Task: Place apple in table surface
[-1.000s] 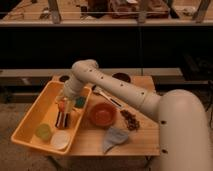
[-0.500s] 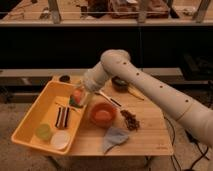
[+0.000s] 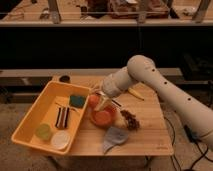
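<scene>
Arm bent, forearm sloping down-left, the gripper (image 3: 99, 102) hangs at the orange bowl's (image 3: 103, 119) left rim. Its jaws grip the apple (image 3: 93, 100) above the tabletop (image 3: 150, 136), beside the yellow bin (image 3: 31, 116).

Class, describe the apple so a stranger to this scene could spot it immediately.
Find the wooden table surface, then the yellow bin on its left. Just past the bin's right wall, the tool holds the apple: a small round orange-red fruit, smaller than the wide orange bowl beside it.
</scene>
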Motion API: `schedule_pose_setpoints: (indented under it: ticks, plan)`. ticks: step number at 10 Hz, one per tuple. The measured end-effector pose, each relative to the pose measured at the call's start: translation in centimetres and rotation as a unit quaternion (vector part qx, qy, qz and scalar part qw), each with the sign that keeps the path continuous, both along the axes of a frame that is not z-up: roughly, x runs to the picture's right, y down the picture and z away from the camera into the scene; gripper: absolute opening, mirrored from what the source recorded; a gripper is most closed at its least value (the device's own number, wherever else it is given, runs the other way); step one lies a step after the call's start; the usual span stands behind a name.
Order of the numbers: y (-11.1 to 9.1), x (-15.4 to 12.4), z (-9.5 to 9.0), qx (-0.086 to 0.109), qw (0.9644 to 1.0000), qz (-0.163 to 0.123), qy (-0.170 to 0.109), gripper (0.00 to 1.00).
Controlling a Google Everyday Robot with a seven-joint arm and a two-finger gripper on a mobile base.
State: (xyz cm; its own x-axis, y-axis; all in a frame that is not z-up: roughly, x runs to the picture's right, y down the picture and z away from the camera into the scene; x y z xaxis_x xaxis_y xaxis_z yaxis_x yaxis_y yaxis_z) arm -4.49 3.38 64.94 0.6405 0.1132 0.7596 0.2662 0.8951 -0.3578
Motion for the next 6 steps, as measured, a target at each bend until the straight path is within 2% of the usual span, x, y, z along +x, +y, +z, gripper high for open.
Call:
schedule_pose_setpoints:
  ticks: [3, 4, 6]
  plan:
    - [0.1, -0.5, 0.4, -0.004, 1.0000, -0.007, 0.004, 0.00]
    - [0.9, -0.9, 0.8, -0.009, 0.9999, -0.008, 0.010, 0.00]
    - [3.9, -1.1, 2.1, -0.021, 0.9995, -0.005, 0.022, 0.00]
